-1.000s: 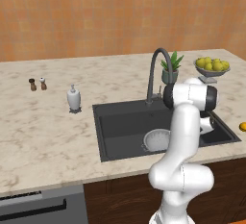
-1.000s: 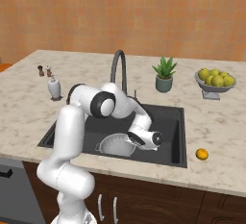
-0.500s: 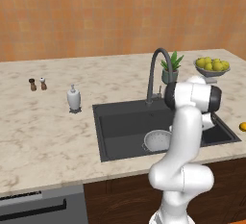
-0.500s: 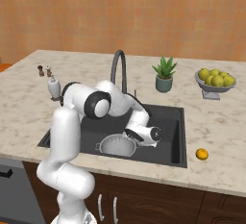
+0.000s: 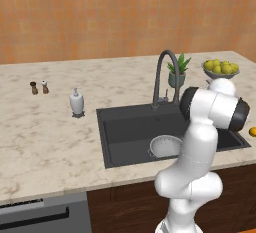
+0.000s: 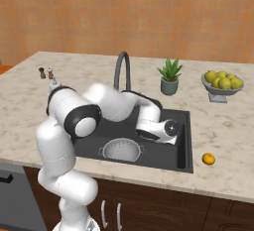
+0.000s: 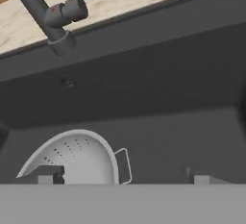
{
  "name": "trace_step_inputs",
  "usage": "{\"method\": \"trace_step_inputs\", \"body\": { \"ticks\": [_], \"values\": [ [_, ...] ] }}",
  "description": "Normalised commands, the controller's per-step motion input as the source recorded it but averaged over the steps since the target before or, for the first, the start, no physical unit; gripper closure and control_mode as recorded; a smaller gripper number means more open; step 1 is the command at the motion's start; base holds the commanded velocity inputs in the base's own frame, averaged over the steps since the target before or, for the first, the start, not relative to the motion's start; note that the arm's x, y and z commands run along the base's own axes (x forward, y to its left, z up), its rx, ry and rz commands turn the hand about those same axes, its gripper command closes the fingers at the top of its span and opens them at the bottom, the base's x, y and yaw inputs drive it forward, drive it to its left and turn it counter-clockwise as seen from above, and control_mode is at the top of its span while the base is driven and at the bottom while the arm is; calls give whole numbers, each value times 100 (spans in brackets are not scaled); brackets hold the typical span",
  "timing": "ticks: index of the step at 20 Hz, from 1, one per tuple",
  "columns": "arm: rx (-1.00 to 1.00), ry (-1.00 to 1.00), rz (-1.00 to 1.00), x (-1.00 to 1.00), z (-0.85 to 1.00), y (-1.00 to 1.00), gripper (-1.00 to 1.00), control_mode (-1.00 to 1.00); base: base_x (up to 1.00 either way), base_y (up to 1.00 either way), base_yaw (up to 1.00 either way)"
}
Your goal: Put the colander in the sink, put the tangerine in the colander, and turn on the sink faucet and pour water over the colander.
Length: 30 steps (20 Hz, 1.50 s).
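Since the earlier frames, the fingers (image 7: pixel 122 176) have released the colander (image 6: pixel 121 149) and drawn back from it; they now stand spread wide with nothing between them. In the hand view the two finger tips rise at the lower edge, one over the colander's rim and the other (image 7: pixel 202 178) well to the side over bare sink floor. The colander (image 5: pixel 165 146) sits upright on the floor of the sink (image 6: pixel 182 148), toward the front wall, with its pierced bowl facing up and one small wire handle (image 7: pixel 123 165) visible at its side. In the right base view the hand hangs above the basin, just beside the colander and raised clear of it. The faucet (image 6: pixel 122 70) stands at the back edge of the sink, and its side lever (image 7: pixel 67 11) appears at the top of the hand view. The tangerine (image 6: pixel 209 159) lies on the worktop (image 6: pixel 228 141) to the right of the sink, well apart from the colander. A potted plant (image 6: pixel 169 76) stands behind the sink beside the faucet, and a fruit bowl (image 6: pixel 221 87) of lemons stands further right. A soap dispenser (image 5: pixel 76 102) stands on the worktop left of the sink, with two small shakers (image 5: pixel 39 87) beyond it.
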Motion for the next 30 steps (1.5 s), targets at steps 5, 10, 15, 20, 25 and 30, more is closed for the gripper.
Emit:
{"method": "trace_step_inputs", "body": {
  "ticks": [5, 10, 15, 20, 25, 30],
  "values": [
    [-2, 3, -20, -61, 100, -88, -100, -100, 0, 0, 0],
    [0, 14, -23, -64, 98, -67, -100, -100, 0, 0, 0],
    [-9, 20, -21, -54, 37, -52, -100, -100, 0, 0, 0],
    [-19, 10, -11, -18, -22, -30, -100, -100, 0, 0, 0],
    [-22, 0, -5, 0, -36, -28, -100, -100, 0, 0, 0],
    [-11, 0, -2, -7, -12, -44, -100, -100, 0, 0, 0]
  ]
}}
